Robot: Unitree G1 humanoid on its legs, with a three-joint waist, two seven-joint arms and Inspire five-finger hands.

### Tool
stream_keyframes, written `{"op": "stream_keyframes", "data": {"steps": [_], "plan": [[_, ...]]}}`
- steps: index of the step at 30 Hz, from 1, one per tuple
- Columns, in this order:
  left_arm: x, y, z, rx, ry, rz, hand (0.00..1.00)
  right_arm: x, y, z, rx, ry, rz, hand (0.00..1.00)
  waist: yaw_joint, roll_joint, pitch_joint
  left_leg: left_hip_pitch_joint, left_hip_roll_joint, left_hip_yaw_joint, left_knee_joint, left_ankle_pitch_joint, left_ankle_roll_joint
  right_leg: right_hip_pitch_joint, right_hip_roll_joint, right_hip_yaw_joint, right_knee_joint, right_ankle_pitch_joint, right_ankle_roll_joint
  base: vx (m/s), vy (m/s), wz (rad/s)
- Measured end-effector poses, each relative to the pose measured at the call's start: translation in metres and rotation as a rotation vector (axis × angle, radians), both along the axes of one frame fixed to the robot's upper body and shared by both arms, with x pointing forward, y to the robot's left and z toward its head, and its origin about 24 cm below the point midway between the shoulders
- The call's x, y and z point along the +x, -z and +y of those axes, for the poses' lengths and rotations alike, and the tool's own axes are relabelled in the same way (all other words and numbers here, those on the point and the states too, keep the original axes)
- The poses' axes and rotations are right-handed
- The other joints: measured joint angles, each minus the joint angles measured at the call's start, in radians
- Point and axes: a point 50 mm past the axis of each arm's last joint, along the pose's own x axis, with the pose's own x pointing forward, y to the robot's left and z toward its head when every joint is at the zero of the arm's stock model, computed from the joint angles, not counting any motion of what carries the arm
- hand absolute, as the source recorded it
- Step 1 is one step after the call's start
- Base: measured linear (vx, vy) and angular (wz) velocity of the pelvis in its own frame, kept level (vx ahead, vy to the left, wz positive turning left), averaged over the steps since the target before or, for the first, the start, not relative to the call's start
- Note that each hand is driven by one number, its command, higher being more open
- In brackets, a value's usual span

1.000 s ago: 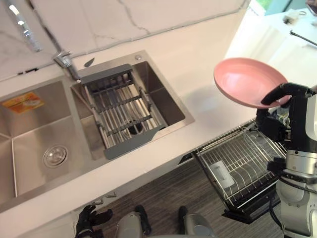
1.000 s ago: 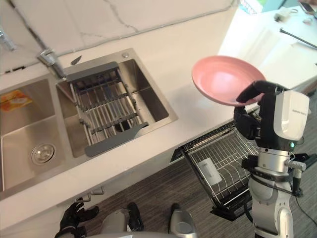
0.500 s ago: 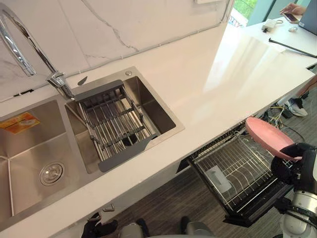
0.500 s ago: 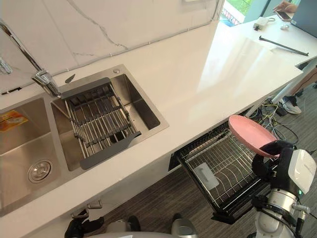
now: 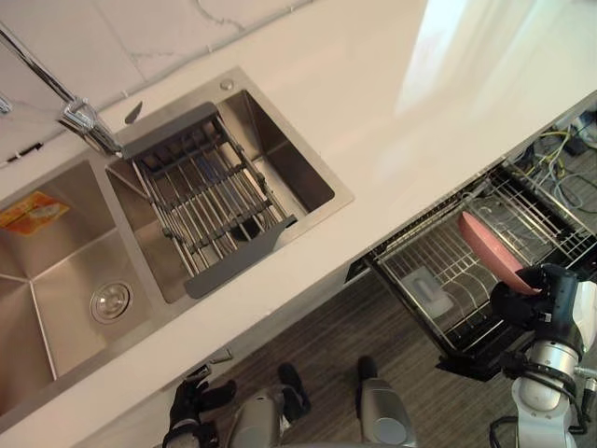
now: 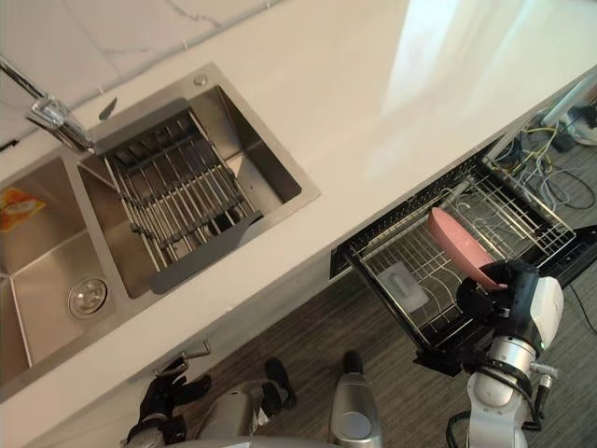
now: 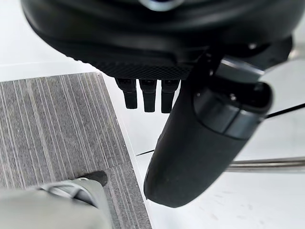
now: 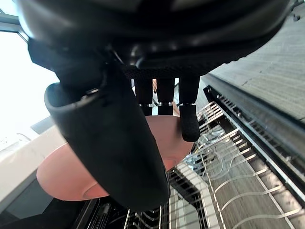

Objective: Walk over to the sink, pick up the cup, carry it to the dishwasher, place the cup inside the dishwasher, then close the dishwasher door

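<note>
**ITEM:** pink dish [image 5: 487, 250], shallow, plate-like. Task says cup, but no cup is seen.

**LOC:** over the pulled-out dishwasher rack [image 5: 448, 247], low among the upper wires. Can't tell if it touches them.

**HELD BY:** R hand [image 5: 534, 301]. Thumb lies across one face, fingers [image 8: 189, 119] on the other, pinching the dish near its rim.

**CHANGE:**
- 1 s ago: dish near flat, held high by the counter [image 5: 410, 103].
- 0.5 s ago: lower, just off the counter edge, above the rack.
- Now: tipped steeply on edge, down at rack level.
- Head cam also shifted, so part of the move is view only, but the dish-to-rack gap has plainly closed.

**MEANING (est.):**
- Carry leg is done and the placing step is under way, past halfway.
- Still to do: seat dish between wires, release, withdraw arm, close door.
- Risk: dish tips flat if let go before a wire props it.

**L hand** [image 5: 191, 409]**:** low by the cabinet front, fingers relaxed, holds nothing, idle.

**OTHER:** sink [image 5: 289, 154] w/ grey drain rack [image 5: 205, 196], well apart from the dish
</note>
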Motion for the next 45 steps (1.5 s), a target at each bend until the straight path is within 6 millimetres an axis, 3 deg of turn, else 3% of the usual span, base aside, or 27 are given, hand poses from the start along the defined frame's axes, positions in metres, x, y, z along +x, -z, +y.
{"op": "stream_keyframes", "data": {"steps": [12, 20, 21, 22, 29, 35, 45], "plan": [[0.036, -0.014, -0.003, -0.012, 0.004, -0.104, 0.90, 0.056, 0.002, -0.005, 0.147, -0.039, -0.039, 0.30, 0.032, 0.013, 0.084, -0.050, -0.001, -0.009, -0.005, 0.015, 0.002, -0.048, -0.004, -0.005, 0.012, 0.001, 0.000, 0.01, -0.001, 0.03], [0.049, -0.021, -0.004, 0.003, 0.012, -0.140, 0.90, 0.067, 0.010, -0.013, 0.208, 0.007, 0.003, 0.30, 0.052, 0.014, 0.109, -0.056, -0.007, -0.012, -0.031, 0.037, 0.000, -0.064, -0.005, -0.008, 0.013, 0.005, -0.004, -0.01, -0.005, 0.02], [0.050, -0.021, -0.004, 0.003, 0.012, -0.142, 0.90, 0.067, 0.012, -0.014, 0.225, 0.017, 0.003, 0.30, 0.052, 0.013, 0.109, -0.056, -0.007, -0.013, -0.033, 0.038, -0.001, -0.064, -0.005, -0.008, 0.013, 0.006, -0.004, 0.00, 0.000, 0.00], [0.050, -0.021, -0.004, 0.004, 0.012, -0.143, 0.90, 0.067, 0.012, -0.015, 0.230, 0.022, 0.003, 0.90, 0.053, 0.013, 0.110, -0.056, -0.007, -0.013, -0.033, 0.038, -0.001, -0.064, -0.005, -0.008, 0.013, 0.006, -0.004, 0.00, 0.000, 0.00], [0.053, -0.022, -0.003, 0.000, -0.013, -0.150, 0.90, 0.065, 0.013, -0.024, 0.300, 0.138, -0.038, 0.90, 0.056, 0.009, 0.119, -0.055, -0.002, 0.000, -0.033, 0.039, -0.001, -0.065, 0.000, 0.004, 0.001, 0.020, -0.007, 0.00, 0.004, -0.05], [0.054, -0.022, -0.003, -0.002, -0.027, -0.149, 0.90, 0.060, 0.012, -0.018, 0.314, 0.162, -0.070, 0.90, 0.063, 0.007, 0.120, -0.054, 0.012, 0.019, -0.029, 0.038, -0.002, -0.063, 0.016, 0.022, -0.021, 0.041, -0.010, -0.01, -0.002, -0.11], [0.044, -0.019, 0.004, -0.012, -0.083, -0.123, 0.90, 0.004, -0.003, 0.004, 0.281, 0.176, -0.230, 0.90, 0.056, -0.019, 0.129, -0.006, 0.045, 0.032, -0.006, 0.017, -0.019, -0.002, 0.041, 0.029, -0.045, 0.043, -0.015, 0.00, -0.011, -0.06]]}}
